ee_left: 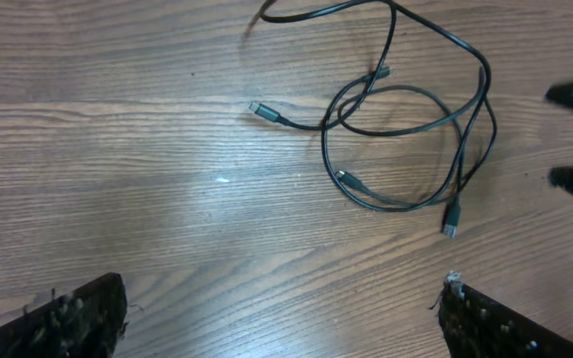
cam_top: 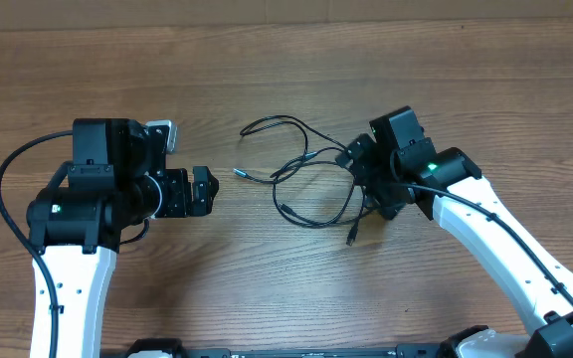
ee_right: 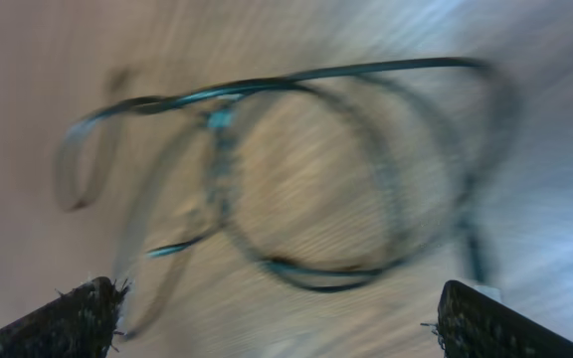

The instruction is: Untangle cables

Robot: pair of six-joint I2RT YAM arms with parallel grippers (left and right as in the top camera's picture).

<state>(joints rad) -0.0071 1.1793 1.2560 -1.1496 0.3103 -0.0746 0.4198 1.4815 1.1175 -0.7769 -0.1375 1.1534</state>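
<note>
Two cables lie tangled between open grippers

Two thin black cables (cam_top: 311, 184) are seen in loose, crossed loops on the wooden table (cam_top: 267, 70), midway between the arms. The left gripper (cam_top: 205, 191) is held apart from the loops on their left, its fingers (ee_left: 78, 318) spread wide with nothing between them. The right gripper (cam_top: 361, 182) is held above the loops' right side, likewise wide open and empty. It is not touching the cord, though the right wrist view is blurred. One silvery plug tip (ee_left: 255, 106) is pointed left, clear of the tangle.
</note>
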